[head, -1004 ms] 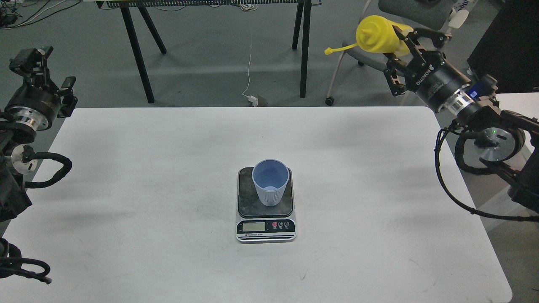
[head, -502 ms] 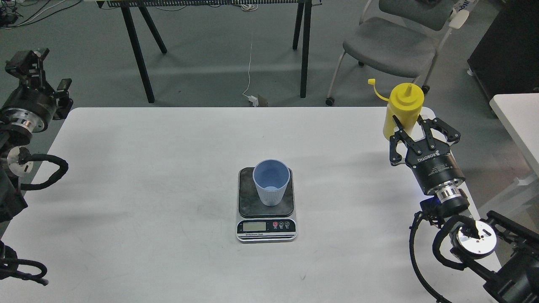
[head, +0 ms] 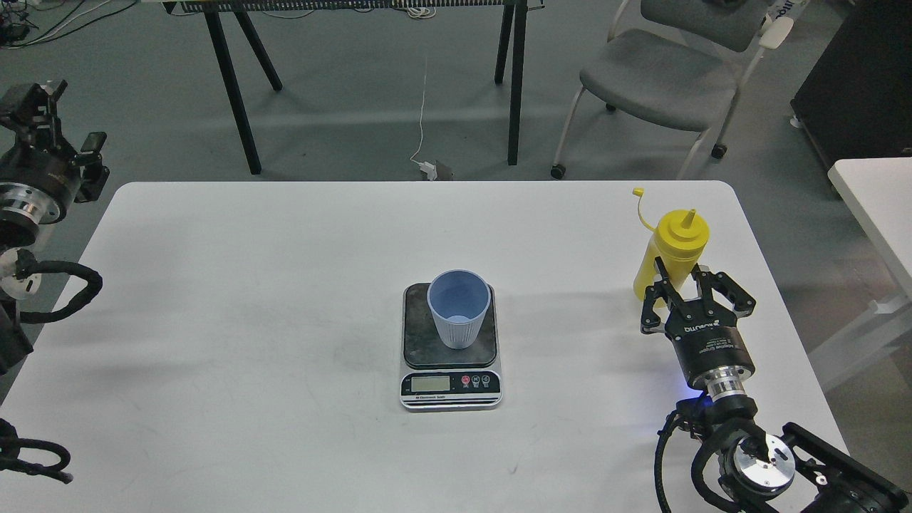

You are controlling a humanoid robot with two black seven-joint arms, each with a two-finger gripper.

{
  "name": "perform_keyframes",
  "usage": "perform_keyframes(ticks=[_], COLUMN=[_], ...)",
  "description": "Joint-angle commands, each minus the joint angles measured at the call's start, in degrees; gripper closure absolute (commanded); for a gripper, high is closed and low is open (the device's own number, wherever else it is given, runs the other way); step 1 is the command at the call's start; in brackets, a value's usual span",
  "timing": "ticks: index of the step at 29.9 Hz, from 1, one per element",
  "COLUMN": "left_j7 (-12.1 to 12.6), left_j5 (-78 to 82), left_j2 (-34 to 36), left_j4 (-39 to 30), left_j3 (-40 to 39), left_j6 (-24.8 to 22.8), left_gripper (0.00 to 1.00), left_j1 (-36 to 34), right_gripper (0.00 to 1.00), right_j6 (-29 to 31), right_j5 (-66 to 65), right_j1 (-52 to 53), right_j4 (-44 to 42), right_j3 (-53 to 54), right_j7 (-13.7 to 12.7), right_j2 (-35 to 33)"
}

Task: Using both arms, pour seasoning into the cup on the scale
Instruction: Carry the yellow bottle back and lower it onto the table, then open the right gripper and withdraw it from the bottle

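Seasoning (head: 673, 249) is upright at the right tool, above the white desk (head: 285, 285), near its right edge, well apart from the scale (head: 450, 348) at the desk's middle. The next move is to lower the bottle onto the desk at the right; the scale and its load lie to the bottle's left and a little nearer the robot, so the bottle would have to travel leftward across bare desk before any tipping can count. Its long axis is vertical, nozzle up, with the small tethered cap hanging off to the upper left on its strap, so the spout looks uncapped. The right tool (head: 684, 288) sits just on the robot's side of the bottle, its fingers spread to either side of the lower body; whether the pads actually press the plastic I cannot tell. The right arm is plainly the nearer one. The left tool (head: 32, 107) hangs off the desk's far left corner, well away from everything, dark and seen at an angle, with its two fingers spread wide apart. On the scale's dark platform stands the cup (head: 458, 308), upright, mouth open, apparently empty inside. By my reading, the pour has not begun, and the bottle would need to be carried left and laid over toward the cup's mouth.
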Motion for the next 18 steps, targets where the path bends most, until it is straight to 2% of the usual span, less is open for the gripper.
perform_keyframes(ticks=[1, 18], left_j7=[0.0, 0.0], left_j5=[0.0, 0.8], left_j2=[0.1, 1.3], left_j4=[0.0, 0.0], left_j3=[0.0, 2.7], left_j6=[0.0, 0.0], left_gripper=[0.15, 0.14], left_j1=[0.0, -0.4], right_gripper=[0.62, 0.59], right_j6=[0.0, 0.0], right_j5=[0.0, -1.7], right_j1=[-0.4, -1.5], right_j4=[-0.5, -2.7], right_j3=[-0.1, -0.5], right_j7=[0.0, 0.0], right_j2=[0.2, 2.4])
